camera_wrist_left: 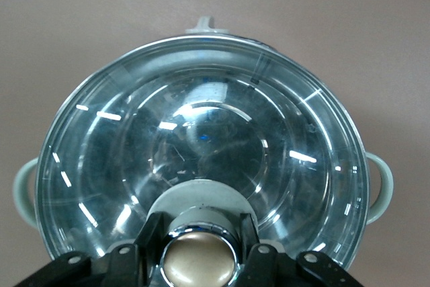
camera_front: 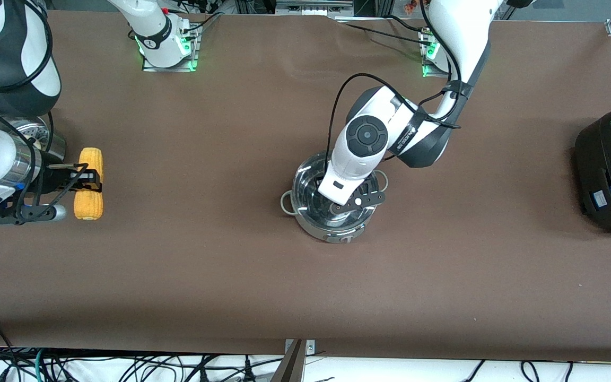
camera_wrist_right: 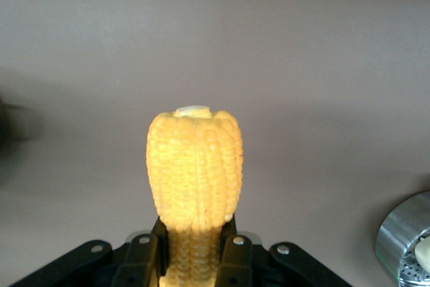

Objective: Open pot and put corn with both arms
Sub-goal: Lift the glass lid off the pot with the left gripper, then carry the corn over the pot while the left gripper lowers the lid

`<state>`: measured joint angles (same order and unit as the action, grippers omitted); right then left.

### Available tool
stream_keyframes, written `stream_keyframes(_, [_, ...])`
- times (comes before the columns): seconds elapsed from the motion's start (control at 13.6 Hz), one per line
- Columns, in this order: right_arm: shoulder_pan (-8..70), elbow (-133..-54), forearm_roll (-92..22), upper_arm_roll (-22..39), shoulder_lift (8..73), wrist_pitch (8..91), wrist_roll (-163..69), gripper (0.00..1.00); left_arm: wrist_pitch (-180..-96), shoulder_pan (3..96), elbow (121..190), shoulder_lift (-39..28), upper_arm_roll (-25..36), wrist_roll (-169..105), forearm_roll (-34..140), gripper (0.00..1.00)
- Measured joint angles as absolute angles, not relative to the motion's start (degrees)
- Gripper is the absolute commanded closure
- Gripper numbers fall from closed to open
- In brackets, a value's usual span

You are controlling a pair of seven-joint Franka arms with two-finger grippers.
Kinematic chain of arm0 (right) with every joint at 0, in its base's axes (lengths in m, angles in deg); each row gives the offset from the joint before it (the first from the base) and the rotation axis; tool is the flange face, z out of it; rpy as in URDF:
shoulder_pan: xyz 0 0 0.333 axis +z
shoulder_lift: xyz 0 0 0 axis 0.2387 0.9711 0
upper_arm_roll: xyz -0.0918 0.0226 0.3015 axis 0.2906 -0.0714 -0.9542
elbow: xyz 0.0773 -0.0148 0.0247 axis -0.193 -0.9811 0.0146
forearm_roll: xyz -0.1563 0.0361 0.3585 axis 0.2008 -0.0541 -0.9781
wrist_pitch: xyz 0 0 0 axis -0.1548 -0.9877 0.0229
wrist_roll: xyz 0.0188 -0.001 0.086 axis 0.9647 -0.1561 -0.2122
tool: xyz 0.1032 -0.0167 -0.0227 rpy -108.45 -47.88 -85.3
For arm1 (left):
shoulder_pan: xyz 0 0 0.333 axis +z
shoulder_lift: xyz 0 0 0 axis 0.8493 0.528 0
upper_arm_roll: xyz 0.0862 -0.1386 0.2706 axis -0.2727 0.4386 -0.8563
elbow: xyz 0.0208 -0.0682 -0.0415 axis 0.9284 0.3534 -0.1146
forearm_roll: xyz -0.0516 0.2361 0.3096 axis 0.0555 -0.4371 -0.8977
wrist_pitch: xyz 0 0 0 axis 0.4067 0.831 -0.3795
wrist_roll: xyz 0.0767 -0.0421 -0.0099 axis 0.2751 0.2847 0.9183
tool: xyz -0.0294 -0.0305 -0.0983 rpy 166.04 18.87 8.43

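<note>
Left end effector [camera_wrist_left: 199, 260] clamps the glass lid's knob [camera_wrist_left: 199, 263] on the pot [camera_front: 332, 204], slippery and fragile; right end effector [camera_wrist_right: 195, 250] pinches the stiff corn [camera_front: 89, 183] mid-cob.

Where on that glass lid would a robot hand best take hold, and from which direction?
By the tan knob at the centre of the lid, coming straight down from above. The lid is a smooth, shallow dome sitting flat on the pot, so the raised knob is probably its only graspable part. The left gripper already brackets it.
</note>
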<state>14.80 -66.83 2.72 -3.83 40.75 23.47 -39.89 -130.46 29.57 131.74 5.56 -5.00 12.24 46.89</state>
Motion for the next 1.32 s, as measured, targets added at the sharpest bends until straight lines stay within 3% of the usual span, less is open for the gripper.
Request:
stream_keyframes(0.44, [22.4, -65.8, 2.4, -8.0, 40.8, 24.8, -25.7, 0.89, -119.8, 40.6, 132.3, -4.2, -6.0, -2.7, 47.6, 1.0])
stream_keyframes(0.81, [36.7, -64.3, 2.5, -8.4, 44.3, 34.8, -10.0, 0.84, -120.2, 54.3, 145.0, -10.7, -7.3, -29.9, 47.6, 1.0])
stream_keyframes(1.03, [42.0, -63.8, 2.5, -8.3, 49.6, 44.1, -1.8, 0.86, -128.2, 57.7, 153.6, -11.4, -12.0, -41.9, 46.9, 1.0])
stream_keyframes(1.32, [47.6, -58.4, 2.6, -7.9, 57.4, 51.6, 3.8, 0.87, -146.8, 59.3, 167.8, -10.2, -13.7, -46.8, 46.8, 1.0])
